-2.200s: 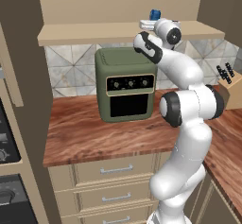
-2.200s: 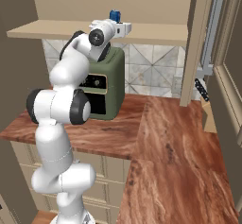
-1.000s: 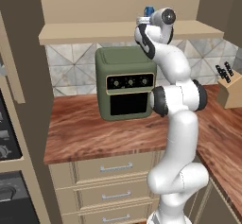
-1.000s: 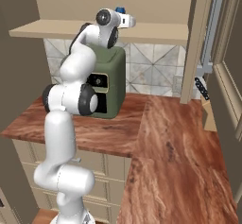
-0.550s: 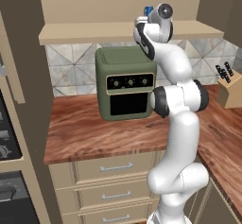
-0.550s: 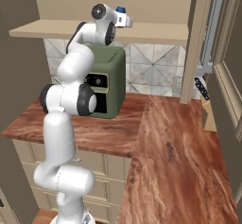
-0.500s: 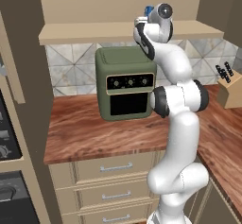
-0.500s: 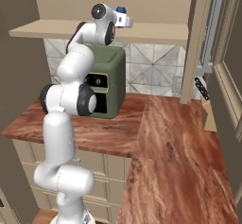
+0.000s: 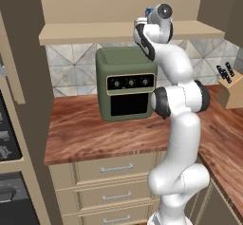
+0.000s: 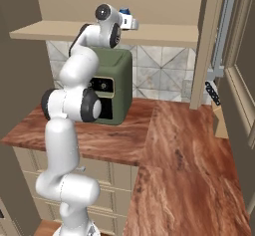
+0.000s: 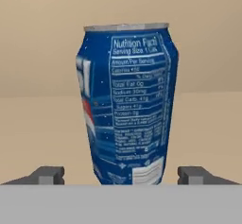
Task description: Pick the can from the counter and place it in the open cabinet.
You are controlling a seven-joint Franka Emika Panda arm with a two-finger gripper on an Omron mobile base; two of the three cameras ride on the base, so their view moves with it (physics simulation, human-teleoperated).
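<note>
My pincer [image 11: 121, 175] is spread wide, released, its two dark tips standing clear on either side of the can [image 11: 126, 104] with a gap at each flank. The can stands upright on the tan bottom board of the open cabinet [image 9: 95, 31], nutrition label facing me. From the left base view my arm reaches up over the green toaster oven [image 9: 126, 84], which sits on the counter [image 9: 99, 134] below. A knife block [image 9: 231, 92] stands far right on the counter.
</note>
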